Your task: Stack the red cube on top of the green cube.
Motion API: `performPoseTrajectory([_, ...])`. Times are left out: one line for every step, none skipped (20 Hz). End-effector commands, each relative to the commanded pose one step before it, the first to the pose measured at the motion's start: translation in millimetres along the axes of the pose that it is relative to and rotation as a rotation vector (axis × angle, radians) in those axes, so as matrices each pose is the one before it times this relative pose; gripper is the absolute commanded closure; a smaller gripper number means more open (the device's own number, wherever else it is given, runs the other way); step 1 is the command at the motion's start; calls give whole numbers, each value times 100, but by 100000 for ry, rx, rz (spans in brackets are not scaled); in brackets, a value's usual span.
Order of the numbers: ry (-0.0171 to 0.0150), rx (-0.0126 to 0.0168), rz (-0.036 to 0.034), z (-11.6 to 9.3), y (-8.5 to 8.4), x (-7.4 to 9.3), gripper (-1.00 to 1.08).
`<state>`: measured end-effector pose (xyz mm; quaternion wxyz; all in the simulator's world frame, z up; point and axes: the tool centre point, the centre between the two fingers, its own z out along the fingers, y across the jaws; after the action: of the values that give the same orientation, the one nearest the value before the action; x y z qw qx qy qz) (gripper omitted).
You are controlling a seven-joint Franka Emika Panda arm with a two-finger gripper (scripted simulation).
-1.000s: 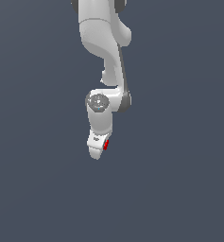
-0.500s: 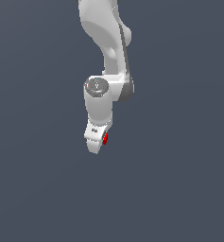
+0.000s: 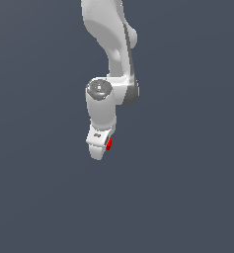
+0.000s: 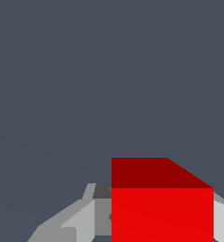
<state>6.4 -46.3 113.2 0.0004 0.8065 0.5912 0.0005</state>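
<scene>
Holding the red cube (image 4: 161,208) between its fingers, the gripper (image 3: 99,148) hangs off the arm (image 3: 108,34), cube at its 3 o'clock side in the exterior view. No green cube shows; find it first, then lower squarely, releasing gently.

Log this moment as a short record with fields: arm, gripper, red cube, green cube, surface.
arm: one white arm reaching down in the exterior view
gripper: raised, its fingers flank the cube; shut on it
red cube: between the fingers, partly hidden by the gripper in the exterior view
green cube: not visible in either view
surface: plain dark grey
</scene>
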Motion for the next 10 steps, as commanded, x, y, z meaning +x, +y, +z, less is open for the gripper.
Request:
performPoseTrajectory([-31, 42, 129, 766, 73, -876, 108])
performPoseTrajectory([0, 0, 0, 468, 47, -499, 108])
performPoseTrajectory([0, 0, 0, 535, 58, -569, 108])
performPoseTrajectory([-42, 52, -17, 629, 73, -612, 108])
performPoseTrajectory([0, 0, 0, 573, 76, -603, 108])
performPoseTrajectory([0, 0, 0, 513, 77, -537, 108])
performPoseTrajectory([0, 0, 0, 448, 75, -466, 108])
performPoseTrajectory([0, 0, 0, 377, 70, -389, 108])
performPoseTrajectory([0, 0, 0, 301, 61, -309, 108])
performPoseTrajectory([0, 0, 0, 229, 50, -234, 108])
